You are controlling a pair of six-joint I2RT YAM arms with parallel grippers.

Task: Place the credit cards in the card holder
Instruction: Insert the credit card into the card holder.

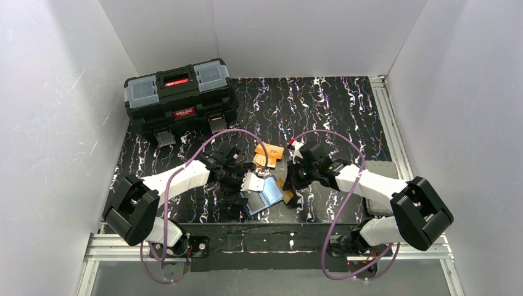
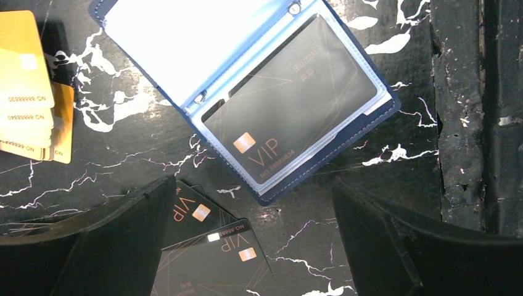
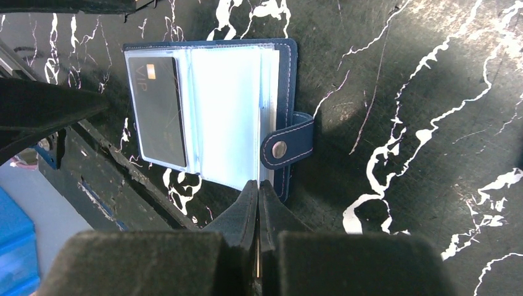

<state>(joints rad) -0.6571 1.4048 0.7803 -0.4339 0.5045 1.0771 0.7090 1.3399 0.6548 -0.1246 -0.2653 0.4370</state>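
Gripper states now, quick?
Left gripper: open, empty, over the card holder.
Right gripper: shut at the card holder's edge; whether it pinches anything is unclear.

Both arms are the same build: left arm (image 1: pixel 179 177) and right arm (image 1: pixel 370 180) each have a white tapered forearm shell between chunky black rounded joint housings (image 1: pixel 132 209), with black wrist hardware at the tip. 1 purple cable (image 1: pixel 210 140) loops off each arm from base to wrist, more purple slack hangs below the bases, and a small red LED (image 1: pixel 304 175) is lit on the right wrist. In the wrist views the fingers (image 2: pixel 117 246) are matte black, wedge-shaped, flat-faced blocks with a slightly rough surface and no readable markings.
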